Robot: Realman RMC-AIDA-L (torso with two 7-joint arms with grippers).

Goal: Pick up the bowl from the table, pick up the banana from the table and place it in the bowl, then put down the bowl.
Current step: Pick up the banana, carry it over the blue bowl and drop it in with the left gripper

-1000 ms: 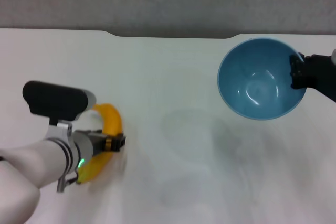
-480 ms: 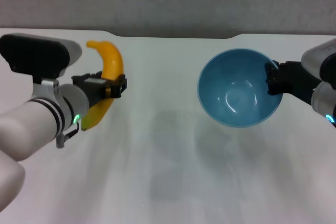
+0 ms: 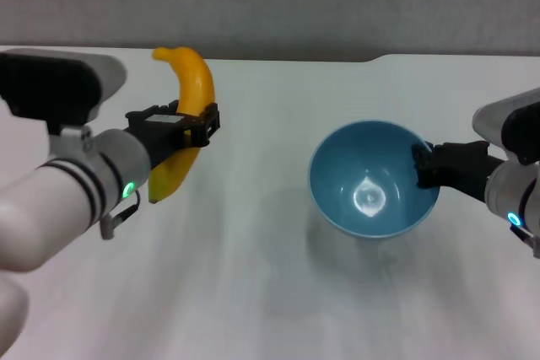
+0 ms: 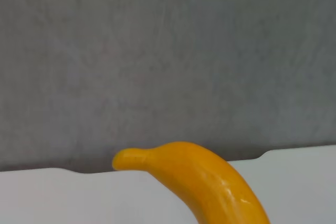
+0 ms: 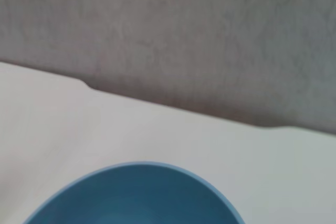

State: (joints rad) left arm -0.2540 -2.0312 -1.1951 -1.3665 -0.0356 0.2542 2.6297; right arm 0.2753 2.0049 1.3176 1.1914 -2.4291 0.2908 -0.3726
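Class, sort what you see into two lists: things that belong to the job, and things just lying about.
Job:
banana, held by left gripper
bowl, held at its rim by right gripper
table

Lying about:
nothing else in view

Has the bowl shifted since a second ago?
Yes. The bowl, held at its rim by the right gripper, has moved left and nearer, away from the notch in the table's far edge.
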